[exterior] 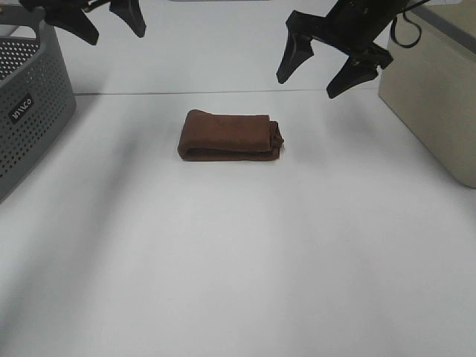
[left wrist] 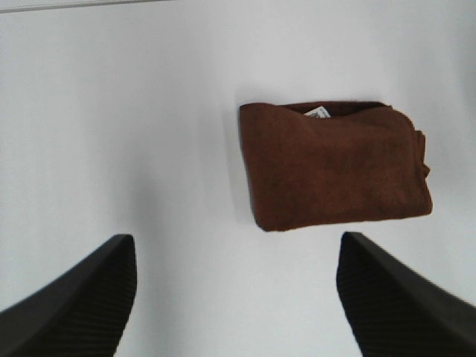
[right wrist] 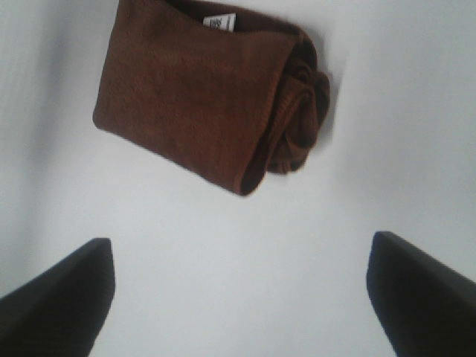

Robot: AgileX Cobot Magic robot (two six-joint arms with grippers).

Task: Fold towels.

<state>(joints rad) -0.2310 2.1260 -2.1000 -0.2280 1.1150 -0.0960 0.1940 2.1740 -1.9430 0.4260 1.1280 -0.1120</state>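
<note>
table (exterior: 238,282): white, fills frame | basket (exterior: 30,111): grey, left edge | towel (exterior: 230,135): folded, upper centre, long axis left-right, bunched end pointing right | right gripper (exterior: 332,74): upper right, spread, empty | left gripper (exterior: 111,26): upper left, spread, empty

The grey basket (exterior: 33,104) bears a label, seemingly "MYNGO".

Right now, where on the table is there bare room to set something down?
The widest bare patch is the near half of the table, in front of the towel. Narrower strips lie between the towel and the grey basket on the left, and between the towel and the beige box on the right. The far corners are crowded by basket and box.
</note>
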